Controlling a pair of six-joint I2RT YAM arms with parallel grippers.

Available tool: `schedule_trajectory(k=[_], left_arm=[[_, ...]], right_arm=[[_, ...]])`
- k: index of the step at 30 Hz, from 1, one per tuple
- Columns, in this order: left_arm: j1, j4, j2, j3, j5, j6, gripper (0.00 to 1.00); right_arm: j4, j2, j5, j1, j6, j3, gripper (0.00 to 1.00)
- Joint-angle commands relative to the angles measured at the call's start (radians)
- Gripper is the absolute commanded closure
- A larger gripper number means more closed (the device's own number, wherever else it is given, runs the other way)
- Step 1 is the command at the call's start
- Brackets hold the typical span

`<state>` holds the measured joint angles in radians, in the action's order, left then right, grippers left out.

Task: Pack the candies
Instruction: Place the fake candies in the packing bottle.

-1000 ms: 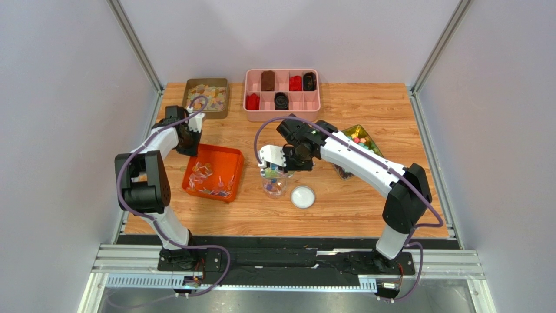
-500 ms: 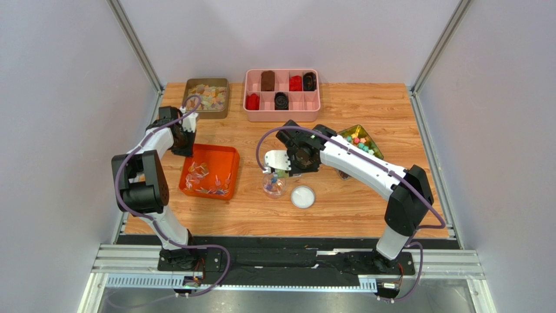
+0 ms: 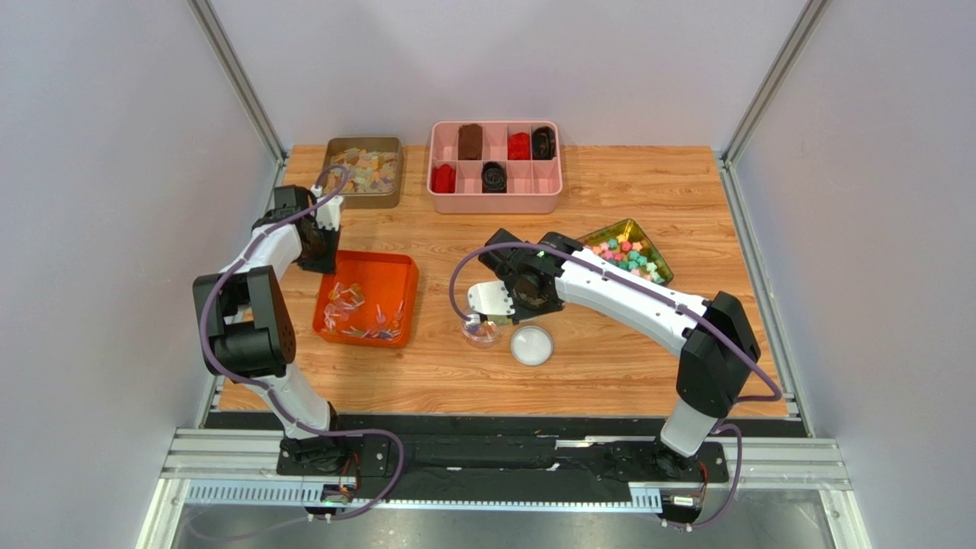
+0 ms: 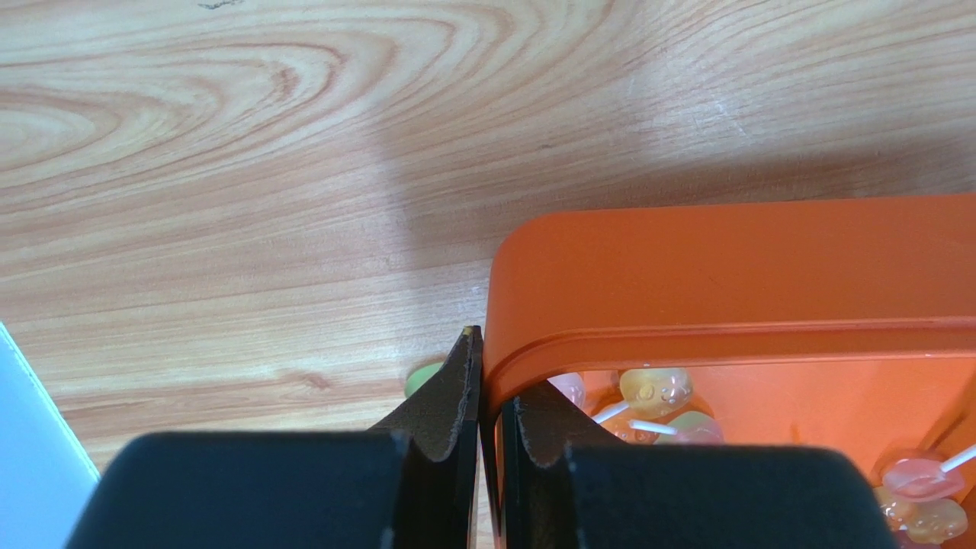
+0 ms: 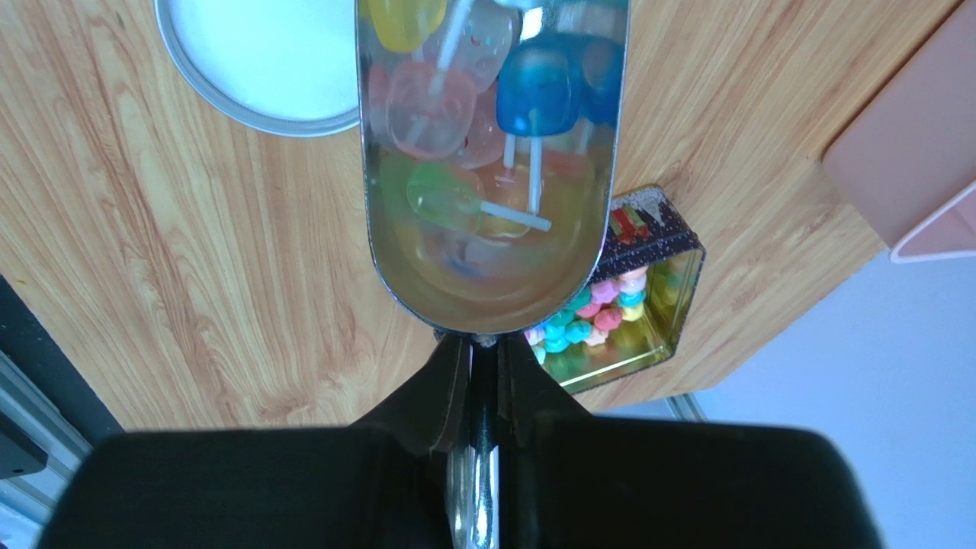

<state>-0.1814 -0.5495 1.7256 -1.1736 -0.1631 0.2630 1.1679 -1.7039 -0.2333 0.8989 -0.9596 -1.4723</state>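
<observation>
Our left tool (image 4: 486, 378) is pinched nearly closed on the rim of the orange tray (image 4: 733, 275), where candies (image 4: 653, 391) lie. Our right tool (image 5: 481, 357) clamps the clear jar (image 5: 395, 269), more candies inside, beside the white lid (image 3: 532, 344).

Pink divided tray (image 3: 495, 203), brown tin (image 3: 361, 199) of pastel gummies (image 3: 364, 169); green tin (image 5: 647, 235) of bright candies (image 3: 624, 246)

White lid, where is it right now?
In the top view the white lid lies flat on the table, around the middle near its front edge, just right of the clear jar.
</observation>
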Motion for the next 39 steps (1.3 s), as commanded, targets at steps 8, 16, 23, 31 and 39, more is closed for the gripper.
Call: schedule_trajectory(k=[8, 16, 23, 31, 39], left_arm=[[-0.010, 0.010, -0.069, -0.006, -0.033, -0.041, 1.00], [-0.010, 0.011, -0.072, -0.003, -0.044, -0.042, 1.00], [-0.010, 0.016, -0.070, 0.005, -0.050, -0.044, 1.00], [-0.012, 0.020, -0.073, 0.012, -0.050, -0.038, 1.00], [0.014, 0.022, -0.106, 0.025, -0.053, -0.007, 1.00]], right_arm=[[0.030, -0.003, -0.115, 0.035, -0.041, -0.022, 1.00], [0.044, -0.030, -0.136, 0.043, -0.051, -0.063, 1.00], [0.049, -0.059, -0.166, 0.054, -0.064, -0.091, 1.00], [0.055, -0.074, -0.228, 0.069, -0.082, -0.148, 1.00], [-0.046, -0.083, -0.334, 0.087, -0.140, -0.253, 1.00]])
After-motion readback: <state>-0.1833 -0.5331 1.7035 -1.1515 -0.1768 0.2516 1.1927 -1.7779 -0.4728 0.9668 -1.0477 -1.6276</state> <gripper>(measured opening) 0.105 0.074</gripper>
